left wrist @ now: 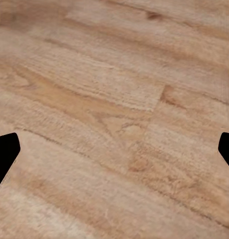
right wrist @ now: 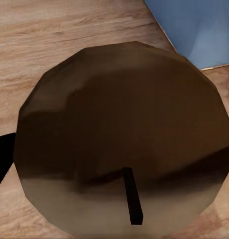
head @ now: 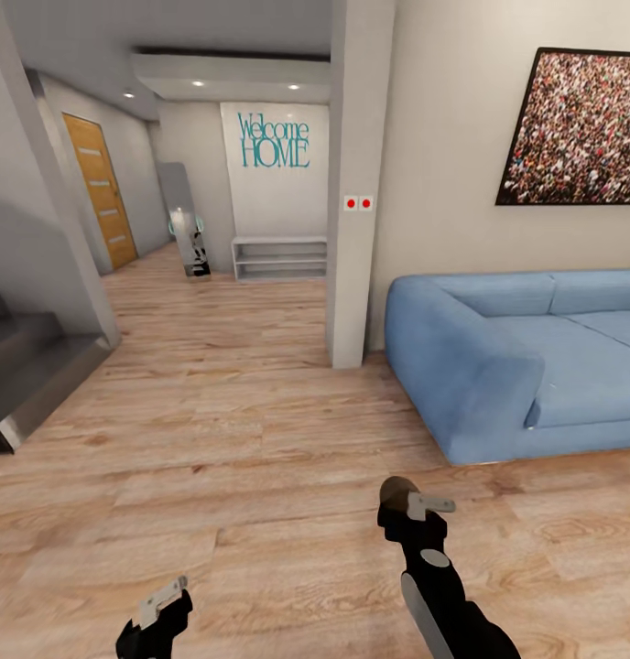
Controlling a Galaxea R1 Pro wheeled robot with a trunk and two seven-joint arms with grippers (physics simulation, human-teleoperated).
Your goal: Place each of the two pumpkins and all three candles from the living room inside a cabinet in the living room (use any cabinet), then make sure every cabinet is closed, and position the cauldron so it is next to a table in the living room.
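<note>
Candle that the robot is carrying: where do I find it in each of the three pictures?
Head view: the candle is low, right of centre, held in the right fingers.
Right wrist view: the candle is seen top-on and large, its dark wick a short bar across its lower part.
Left wrist view: wooden floor under the camera.
Shared landmark: the blue sofa, whose corner lies beyond the candle.
</note>
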